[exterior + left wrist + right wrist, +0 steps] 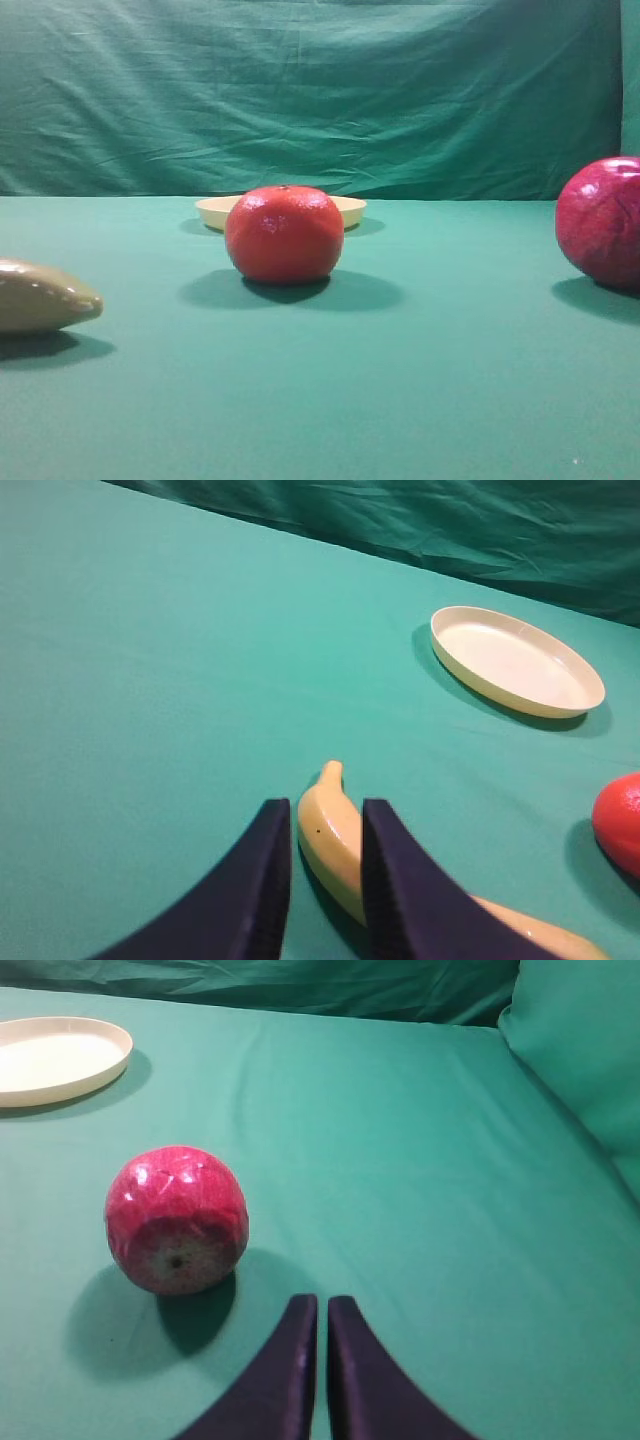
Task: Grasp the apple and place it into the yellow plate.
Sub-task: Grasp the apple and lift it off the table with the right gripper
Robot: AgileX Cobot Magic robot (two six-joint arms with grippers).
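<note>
Although the apple ran off the right edge of the high view, the right wrist view showed it whole, lying on its side on the green cloth, near and left of the right gripper, whose fingers were pressed together. A tomato hid the middle of the plate behind it. The left gripper stood spread, a banana between its fingers; whether they touched it could not be told.

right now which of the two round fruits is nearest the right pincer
The apple, the dark crimson-pink glossy fruit lying just ahead and left of the right pincer. The orange-red dimpled fruit sits mid-table in front of the yellow plate.
</note>
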